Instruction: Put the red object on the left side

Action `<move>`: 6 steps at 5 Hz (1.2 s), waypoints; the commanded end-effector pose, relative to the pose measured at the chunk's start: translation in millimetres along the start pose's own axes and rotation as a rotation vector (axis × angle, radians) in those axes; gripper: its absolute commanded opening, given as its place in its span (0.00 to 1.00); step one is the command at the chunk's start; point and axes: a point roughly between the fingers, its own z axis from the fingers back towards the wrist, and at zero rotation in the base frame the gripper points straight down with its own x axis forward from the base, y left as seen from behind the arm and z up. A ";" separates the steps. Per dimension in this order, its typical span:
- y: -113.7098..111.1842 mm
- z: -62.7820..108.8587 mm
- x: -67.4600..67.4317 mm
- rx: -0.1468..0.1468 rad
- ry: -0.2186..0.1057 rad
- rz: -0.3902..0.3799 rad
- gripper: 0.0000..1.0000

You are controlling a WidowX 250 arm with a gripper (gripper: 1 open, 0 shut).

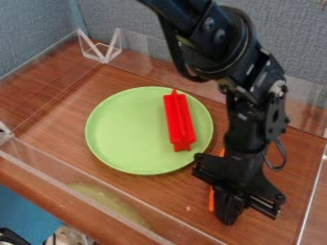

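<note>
The red object (181, 120) is a long red bar lying on the right half of a round green plate (121, 134), pointing from far to near. My gripper (228, 216) hangs from the black arm, pointing straight down at the table's near right, to the right of the plate and apart from the red bar. Its jaws look shut. A small orange sliver (209, 201) shows against the gripper's left side; whether it is held cannot be made out.
The wooden table (52, 96) is ringed by low clear plastic walls (76, 187). A white wire stand (99, 45) sits at the back left corner. Bare wood lies left of the plate.
</note>
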 end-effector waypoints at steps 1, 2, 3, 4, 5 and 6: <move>-1.8 8.1 8.3 -0.011 -0.029 -0.010 0.00; -3.5 7.8 7.5 -0.013 -0.020 -0.025 0.00; -1.5 17.8 6.8 -0.009 -0.019 0.019 0.00; 1.3 19.7 6.3 -0.011 -0.006 0.060 1.00; 5.5 22.5 6.1 -0.015 0.004 0.101 1.00; 11.2 27.7 7.9 -0.020 0.003 0.150 1.00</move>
